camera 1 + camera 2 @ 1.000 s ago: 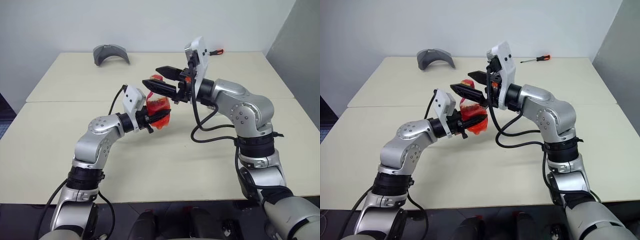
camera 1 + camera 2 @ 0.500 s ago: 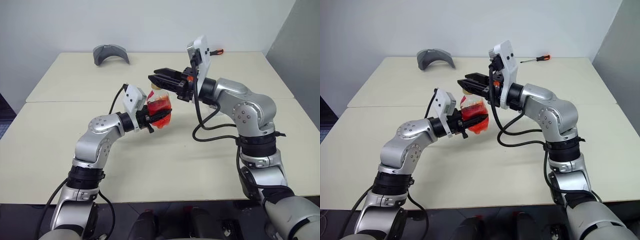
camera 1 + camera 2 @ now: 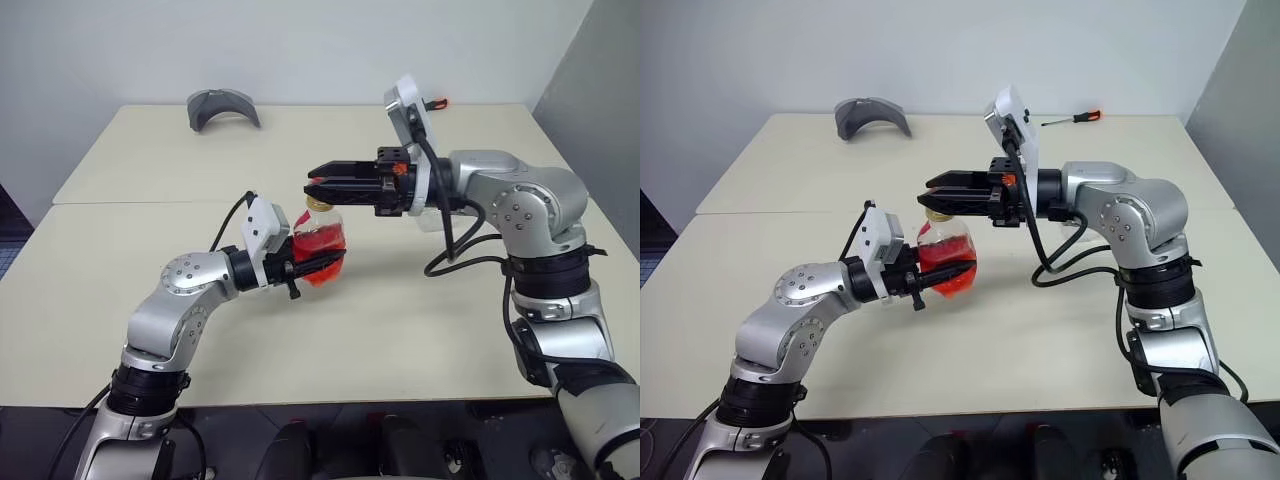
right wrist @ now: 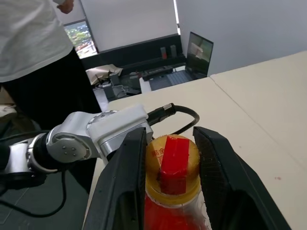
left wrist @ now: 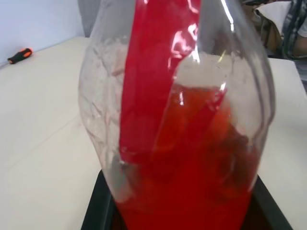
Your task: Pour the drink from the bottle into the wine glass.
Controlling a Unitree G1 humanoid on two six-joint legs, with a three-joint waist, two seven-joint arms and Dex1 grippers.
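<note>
Left eye view: the left claw (image 3: 312, 264) is clamped on the lower body of the bottle (image 3: 320, 233), holding it upright and clear above the surface (image 3: 140, 170), near the centre of the frame. The drink (image 3: 322, 240) fills roughly the lower half. The right claw (image 3: 322, 187) comes in level from 3 o'clock, its two fingers bracketing the cap (image 3: 318, 203) at the bottle's 12 o'clock. Behind the right forearm, at about 3 o'clock from the bottle, something clear stands on the surface; I judge it to be the wine glass (image 3: 432, 219), though it is largely hidden.

Right eye view: same arrangement. A grey curved object (image 3: 872, 114) lies at 11 o'clock and a screwdriver (image 3: 1072, 118) at 1 o'clock, both well apart from the work.

Left wrist view: the bottle body sits directly between the claw's dark fingers, with a red label strip running down it.

Right wrist view: the fingers (image 4: 128, 167) stand partly closed on either side of the yellow-and-red cap, close against it; whether they press it firmly cannot be told. A person stands beyond the surface edge.

Judgement: the step in hand is uncapping, and pouring is not yet begun. The next move calls for a firm pinch on the cap and a twist against the left claw's steady hold, keeping the bottle upright.
</note>
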